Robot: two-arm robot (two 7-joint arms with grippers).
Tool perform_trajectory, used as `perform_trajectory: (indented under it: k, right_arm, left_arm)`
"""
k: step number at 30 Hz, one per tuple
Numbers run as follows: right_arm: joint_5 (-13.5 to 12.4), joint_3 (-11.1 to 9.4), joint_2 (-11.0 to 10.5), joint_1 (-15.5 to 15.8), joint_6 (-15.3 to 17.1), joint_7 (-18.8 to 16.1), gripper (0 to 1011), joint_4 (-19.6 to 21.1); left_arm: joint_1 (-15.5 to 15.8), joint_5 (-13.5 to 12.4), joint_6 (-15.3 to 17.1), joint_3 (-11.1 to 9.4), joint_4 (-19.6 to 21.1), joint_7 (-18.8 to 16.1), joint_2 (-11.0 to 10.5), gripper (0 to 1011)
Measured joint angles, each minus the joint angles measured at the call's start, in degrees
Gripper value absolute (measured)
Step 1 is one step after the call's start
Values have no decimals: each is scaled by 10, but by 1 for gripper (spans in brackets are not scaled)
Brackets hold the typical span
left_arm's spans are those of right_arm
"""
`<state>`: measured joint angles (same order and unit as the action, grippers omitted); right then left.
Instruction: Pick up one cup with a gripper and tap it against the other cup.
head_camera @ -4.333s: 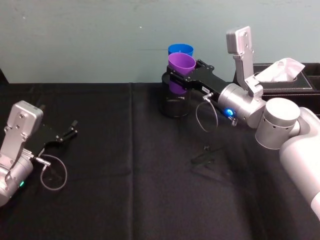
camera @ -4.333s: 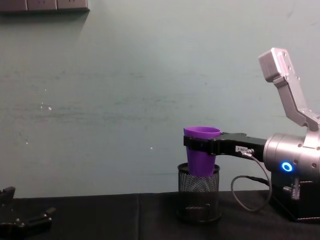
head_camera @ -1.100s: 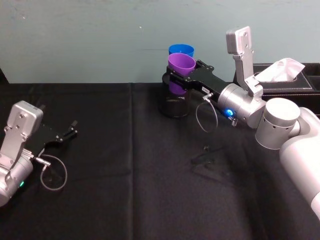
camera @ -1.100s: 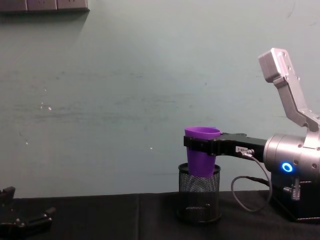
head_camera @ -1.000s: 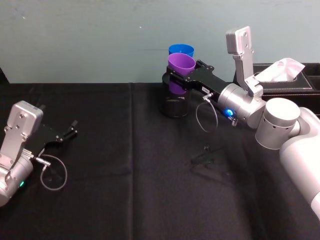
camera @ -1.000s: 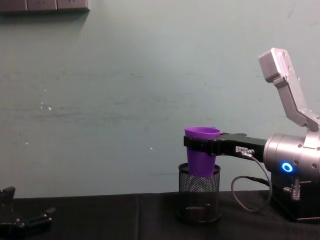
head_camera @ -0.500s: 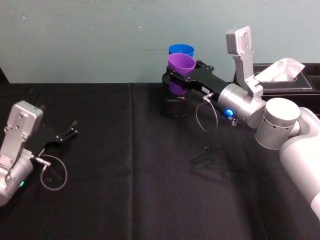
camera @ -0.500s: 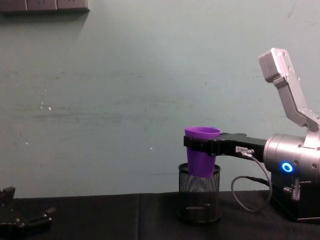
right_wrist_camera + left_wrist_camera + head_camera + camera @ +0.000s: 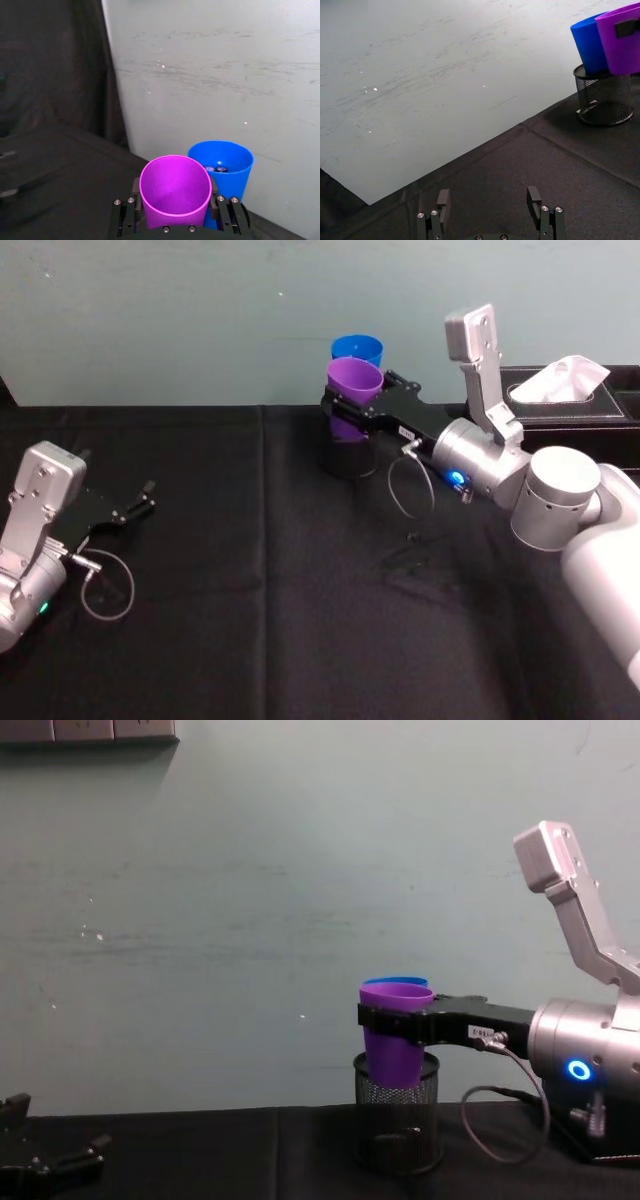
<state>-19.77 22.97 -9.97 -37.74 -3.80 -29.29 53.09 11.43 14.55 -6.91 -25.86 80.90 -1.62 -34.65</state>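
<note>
Clamping the purple cup [image 9: 355, 376] upright, rim skyward, right gripper [image 9: 350, 403] closed around it beside blue cup [image 9: 357, 346].

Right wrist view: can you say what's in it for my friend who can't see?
The right gripper holds a purple cup upright between its fingers, seen from above. A blue cup sits close behind it, against a pale wall.
</note>
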Motion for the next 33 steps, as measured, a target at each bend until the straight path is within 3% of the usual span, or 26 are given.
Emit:
perform_trajectory:
  k: [7, 16, 22, 33]
  right_arm:
    - [-8, 1, -29, 62, 23, -1, 729, 102]
    - [-9, 5, -73, 145, 29, 16, 730, 213]
    - [-4, 6, -90, 188, 14, 26, 730, 244]
    - [3, 5, -92, 219, -10, 33, 730, 234]
  left_arm:
    - [0, 0, 0, 0, 0, 0, 0, 1000]
    - [0, 0, 0, 0, 0, 0, 0, 1000]
    - [0, 0, 0, 0, 0, 0, 0, 1000]
    - [0, 0, 0, 0, 0, 0, 0, 1000]
